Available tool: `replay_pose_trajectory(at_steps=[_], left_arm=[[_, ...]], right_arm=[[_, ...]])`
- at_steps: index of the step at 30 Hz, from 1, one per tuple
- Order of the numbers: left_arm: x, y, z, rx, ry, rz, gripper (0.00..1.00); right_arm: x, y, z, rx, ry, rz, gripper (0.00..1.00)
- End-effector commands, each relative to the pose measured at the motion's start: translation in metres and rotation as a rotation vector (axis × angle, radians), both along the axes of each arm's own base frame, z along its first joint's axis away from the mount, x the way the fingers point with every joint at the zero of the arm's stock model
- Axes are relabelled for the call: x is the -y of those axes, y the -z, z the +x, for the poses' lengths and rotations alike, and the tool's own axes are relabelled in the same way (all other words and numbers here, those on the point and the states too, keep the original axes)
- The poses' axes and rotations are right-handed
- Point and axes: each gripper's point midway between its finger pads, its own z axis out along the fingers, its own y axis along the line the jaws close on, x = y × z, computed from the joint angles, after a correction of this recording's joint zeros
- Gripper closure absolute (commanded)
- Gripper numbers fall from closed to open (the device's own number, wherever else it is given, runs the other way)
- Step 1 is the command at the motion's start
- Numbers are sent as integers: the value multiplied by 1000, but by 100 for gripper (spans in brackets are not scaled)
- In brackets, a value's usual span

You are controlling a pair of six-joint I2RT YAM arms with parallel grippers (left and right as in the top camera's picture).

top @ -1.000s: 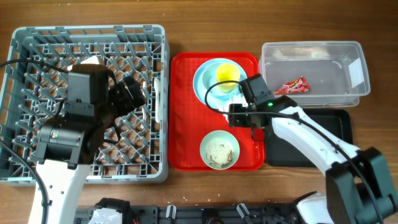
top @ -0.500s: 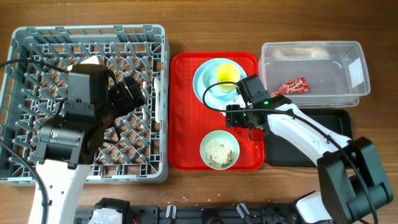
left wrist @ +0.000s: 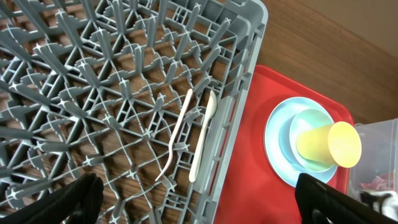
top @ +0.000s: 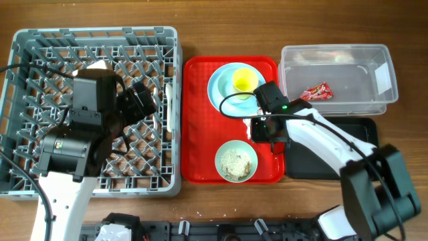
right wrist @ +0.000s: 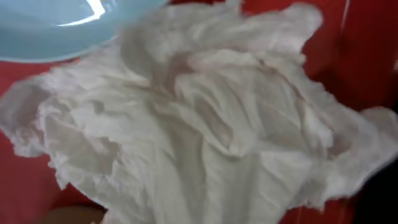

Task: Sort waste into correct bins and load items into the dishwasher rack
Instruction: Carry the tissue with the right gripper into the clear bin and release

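Red plastic is seen across the middle of the overhead view, where the serving tray [top: 197,134] lies on the wooden worktop [top: 221,27]. At the tray's upper end a light blue plate [top: 219,90] is set, with a yellow cup [top: 244,80] on it. At the lower end a pale green bowl [top: 218,161] is filled with beige food scraps [top: 235,162]. A clear tub [top: 334,50] is placed in the upper right of the frame, with a red wrapper [top: 315,92] lying inside it. A black tray [top: 366,130] sits just below the tub and is partly covered by the right arm. The grey dishwasher rack [top: 93,31] occupies the left side; a white fork [left wrist: 177,134] and spoon [left wrist: 204,130] are laid side by side on its lattice near its right wall.

The right gripper [top: 269,128] is held over the serving tray between plate and bowl, and whatever lies under it is hidden from above. In the right wrist view a crumpled white napkin [right wrist: 199,124] fills nearly the whole frame, close beneath the camera. It lies on the red tray, with the plate's rim at the upper left. The fingers are not clearly shown, so it cannot be told whether they are apart or together. The left gripper [left wrist: 202,199] is held above the rack with its fingers spread wide apart.
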Motion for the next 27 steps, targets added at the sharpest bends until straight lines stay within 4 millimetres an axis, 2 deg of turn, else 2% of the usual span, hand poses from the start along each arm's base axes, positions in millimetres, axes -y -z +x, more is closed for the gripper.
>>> replay_pose_trajectory(at_steps=[1, 2, 3, 6, 8, 10, 12, 14, 16, 18, 19, 20, 22, 23, 25, 27], left_arm=[[-3, -6, 1, 17, -20, -7, 0], [-3, -6, 1, 17, -20, -7, 0], [-3, -6, 1, 17, -20, -7, 0], [-3, -6, 1, 17, -20, -7, 0], [-3, -6, 1, 16, -20, -7, 0], [-3, -6, 1, 17, -20, -7, 0], [-3, -6, 1, 16, -20, -7, 0], [-3, -6, 1, 17, -20, -7, 0], [-3, -6, 1, 16, -20, -7, 0], [-3, -6, 1, 17, -20, -7, 0], [-3, -6, 1, 16, -20, -7, 0], [-3, -6, 1, 17, -20, -7, 0], [-3, -6, 1, 17, -20, -7, 0], [-3, -6, 1, 17, -20, -7, 0], [-3, -6, 1, 17, -20, -7, 0], [-3, -6, 1, 17, -20, -7, 0]], right_arm=[[-9, -96, 27, 269, -44, 85, 96], [0, -116, 30, 348, -19, 68, 96], [18, -137, 34, 439, 42, 12, 96], [63, -158, 39, 535, 228, -110, 96], [88, -156, 50, 542, 307, -149, 96], [122, -143, 68, 523, 414, -186, 96], [142, -131, 78, 503, 474, -204, 95], [157, -117, 90, 486, 519, -212, 4], [165, -112, 94, 474, 539, -189, 1], [159, -124, 101, 500, 468, -113, 0], [146, -138, 105, 520, 384, -26, 0], [121, -160, 102, 539, 261, 101, 0], [95, -182, 86, 519, 182, 241, 0], [69, -193, 55, 438, 127, 384, 0], [41, -202, -3, 265, 97, 549, 0], [37, -199, -28, 166, 115, 571, 1]])
